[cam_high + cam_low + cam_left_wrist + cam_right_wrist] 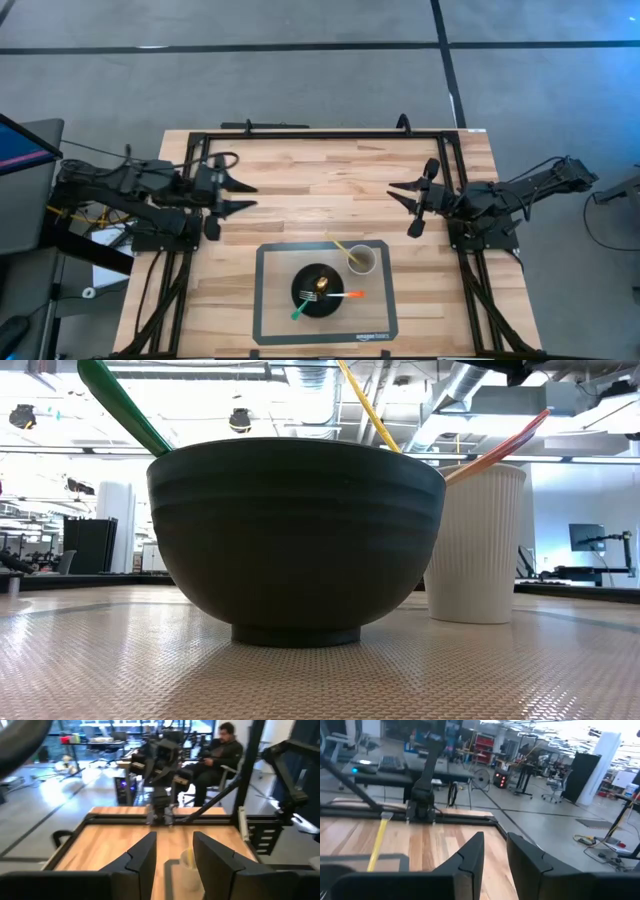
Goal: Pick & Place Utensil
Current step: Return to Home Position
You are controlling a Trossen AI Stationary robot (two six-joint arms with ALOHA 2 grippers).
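Yellow straw [345,250]: stands slanted in the white cup [361,260], its free end leaning toward the upper left of the high view; in the low view it climbs past the bowl's rim to the top of the frame
White cup: upright on the grey mat [270,300], lower centre of the high view, just beside the black bowl [318,290] at its upper right
Bowl: holds a green-handled utensil [302,309] leaning out to the lower left and an orange-handled one [352,295] pointing right
Left gripper [252,197]: left of centre in the high view, over the bare wood of the table [320,170], well apart from the mat, fingers spread and holding nothing
Right gripper [402,208]: right of centre, facing the left one, fingers parted and empty
Step in hand: the placing looks done, and both arms seem to be at or near their rest pose
How the straw will handle: probably very light, thin and slick, easy to kink under a hard pinch
Where to hold: the exposed upper length, clear of the cup's rim, with a gentle squeeze, lifting along its slant, since the cup looks light and a sideways tug could tip it
Beyond the table: a person sits in the upper right of the left wrist view [220,755]
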